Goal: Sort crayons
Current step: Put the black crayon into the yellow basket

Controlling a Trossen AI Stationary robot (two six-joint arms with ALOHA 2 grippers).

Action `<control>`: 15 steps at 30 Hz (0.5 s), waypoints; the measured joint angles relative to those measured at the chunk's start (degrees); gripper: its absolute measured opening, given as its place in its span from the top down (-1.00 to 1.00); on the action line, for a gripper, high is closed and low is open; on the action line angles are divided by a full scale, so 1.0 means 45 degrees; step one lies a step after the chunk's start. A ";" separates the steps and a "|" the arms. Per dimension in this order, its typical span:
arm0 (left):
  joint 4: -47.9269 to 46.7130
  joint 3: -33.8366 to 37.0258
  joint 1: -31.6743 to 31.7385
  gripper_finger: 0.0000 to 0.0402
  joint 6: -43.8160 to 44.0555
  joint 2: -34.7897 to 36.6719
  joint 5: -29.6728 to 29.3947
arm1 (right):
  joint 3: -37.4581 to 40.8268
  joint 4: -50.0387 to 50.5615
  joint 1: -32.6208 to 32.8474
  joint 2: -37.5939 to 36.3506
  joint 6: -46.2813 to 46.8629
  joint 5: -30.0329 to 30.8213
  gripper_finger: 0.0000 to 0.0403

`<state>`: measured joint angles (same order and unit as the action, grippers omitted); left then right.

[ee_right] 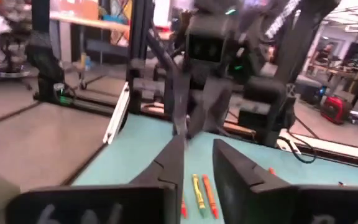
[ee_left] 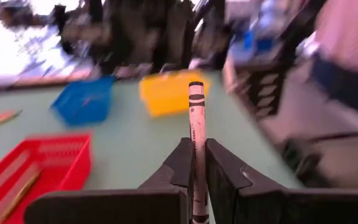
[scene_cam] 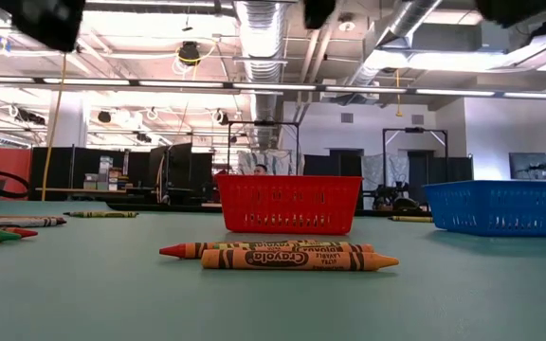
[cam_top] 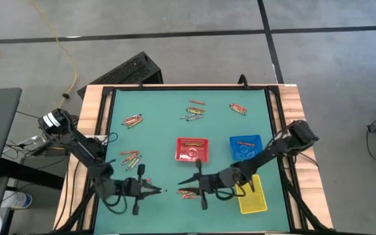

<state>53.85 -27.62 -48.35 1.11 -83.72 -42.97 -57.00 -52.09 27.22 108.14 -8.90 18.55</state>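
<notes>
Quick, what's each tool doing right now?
Left tool: closed on a grey crayon.
Right tool: open, empty, above crayons on the table.

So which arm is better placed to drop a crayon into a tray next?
Probably the right. The left tool is shut on a grey crayon, held out to the right one. The right tool is open and empty above loose crayons.
</notes>
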 joint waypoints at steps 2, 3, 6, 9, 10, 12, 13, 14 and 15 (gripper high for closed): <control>0.0904 0.0202 0.0330 0.94 -0.0396 0.0014 0.0815 | -0.0514 -0.0091 -0.0230 0.0346 -0.0044 -0.0459 0.45; 0.0962 0.0237 0.0483 0.94 -0.0503 0.0014 0.0985 | -0.0718 -0.0069 -0.0288 0.0456 -0.0048 -0.0575 0.39; 0.0966 0.0238 0.0934 0.94 -0.0628 0.0004 0.1500 | -0.1428 -0.0030 -0.0349 0.0825 -0.0512 -0.0744 0.17; 0.0918 0.0238 0.1231 0.94 -0.0613 0.0004 0.1891 | -0.1841 0.0556 -0.0339 0.0835 -0.1100 -0.0875 -0.06; 0.0923 0.0238 0.1301 0.94 -0.0622 0.0004 0.1946 | -0.1943 0.0755 -0.0339 0.0831 -0.1104 -0.0955 -0.13; 0.0959 0.0238 0.1392 0.94 -0.0683 0.0004 0.2080 | -0.2049 0.1032 -0.0329 0.0810 -0.1110 -0.1129 -0.24; 0.1048 0.0238 0.1436 0.94 -0.0765 0.0002 0.2127 | -0.2096 0.1138 -0.0332 0.0815 -0.1121 -0.1259 -0.28; 0.1169 0.0238 0.1470 0.94 -0.0861 -0.0001 0.2196 | -0.2117 0.1160 -0.0334 0.0815 -0.1134 -0.1402 -0.31; 0.1351 0.0238 0.1498 0.94 -0.0987 -0.0001 0.2313 | -0.2133 0.1154 -0.0347 0.0815 -0.1134 -0.1469 -0.32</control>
<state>59.92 -26.55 -41.61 -3.34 -83.72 -32.56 -66.60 -46.89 25.66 111.81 -14.00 11.94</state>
